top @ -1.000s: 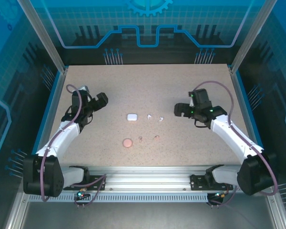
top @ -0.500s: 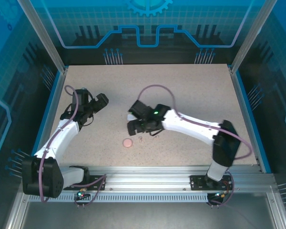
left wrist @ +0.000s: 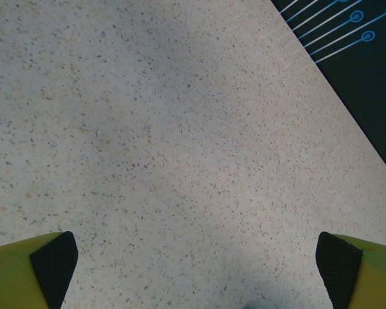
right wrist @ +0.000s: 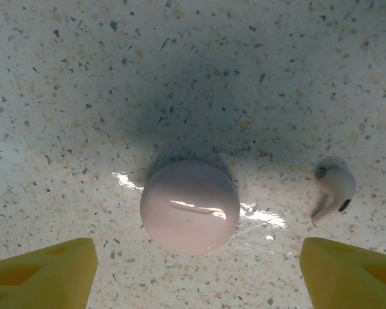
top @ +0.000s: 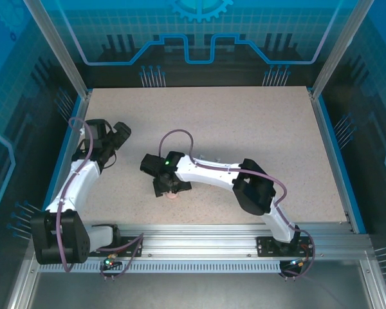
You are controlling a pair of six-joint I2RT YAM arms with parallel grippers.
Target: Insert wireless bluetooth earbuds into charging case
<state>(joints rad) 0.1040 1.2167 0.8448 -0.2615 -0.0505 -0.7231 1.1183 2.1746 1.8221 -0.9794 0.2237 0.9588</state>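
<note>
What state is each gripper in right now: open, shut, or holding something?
Left gripper: open, holding nothing.
Right gripper: open, jaws wide near the round pink case, holding nothing.

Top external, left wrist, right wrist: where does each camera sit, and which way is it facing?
Top external: above and behind the bases, looking down on the table; both arms, left gripper, right gripper.
Left wrist: on the left arm, facing down at the speckled table; its open fingers at the lower corners.
Right wrist: facing down at the pink case and an earbud; yellow fingers at the corners.
Shared: top external and right wrist both show the pink case.
</note>
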